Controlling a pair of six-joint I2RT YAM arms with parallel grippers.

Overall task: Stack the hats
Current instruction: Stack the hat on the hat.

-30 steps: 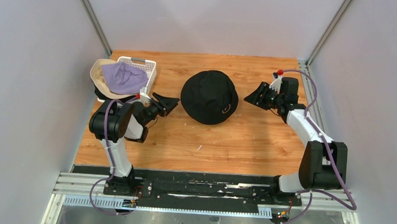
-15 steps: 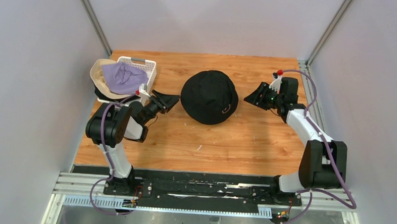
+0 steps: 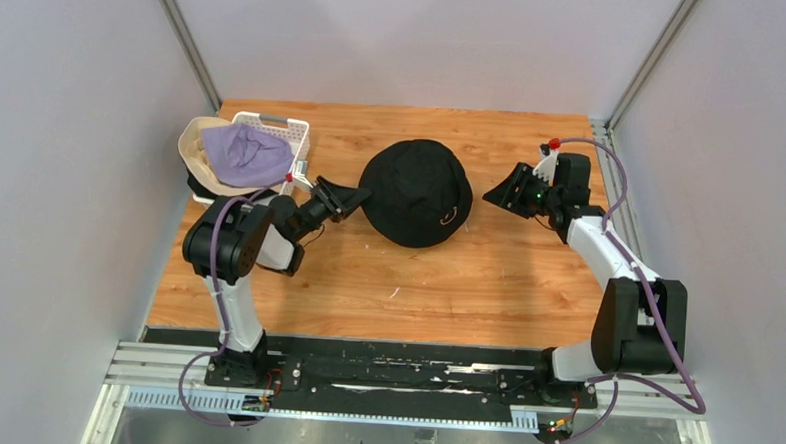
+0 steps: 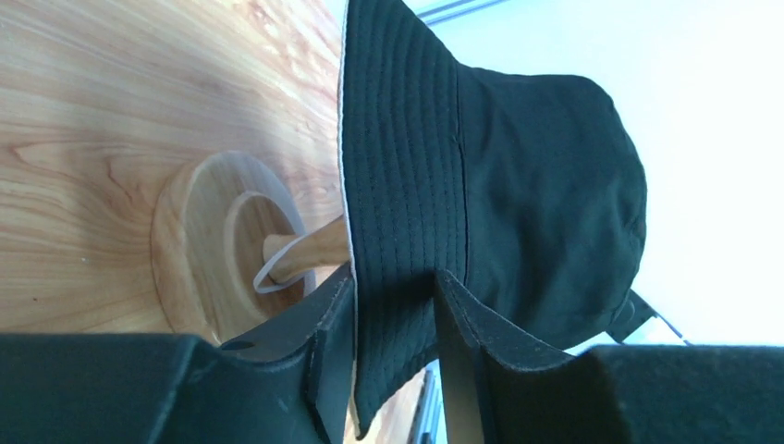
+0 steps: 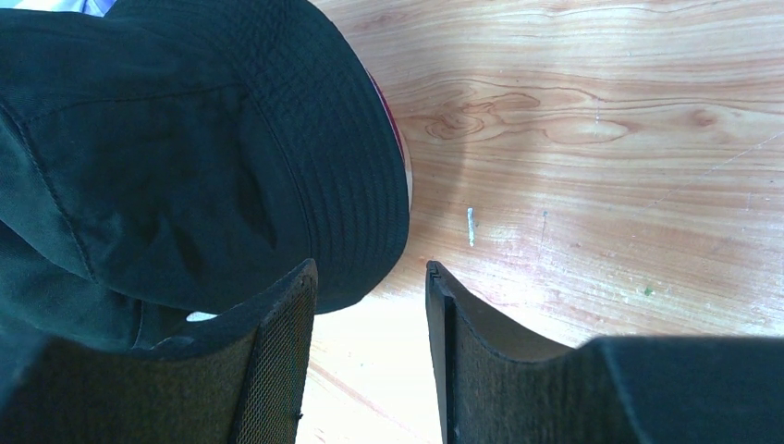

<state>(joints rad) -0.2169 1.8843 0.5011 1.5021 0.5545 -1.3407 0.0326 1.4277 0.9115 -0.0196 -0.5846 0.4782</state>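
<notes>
Seen from my remote station, the black hat sits on a wooden stand in the middle of the table, its crown up and its brim hanging free. The left gripper is at the hat's left edge, its jaws parted with the brim between the fingers; the gap is too wide for a pinch on the thin fabric. The right gripper hovers just right of the hat, jaws open and holding nothing, the brim near its left finger. At the far left, a lavender hat lies on a beige hat in and over a white basket.
</notes>
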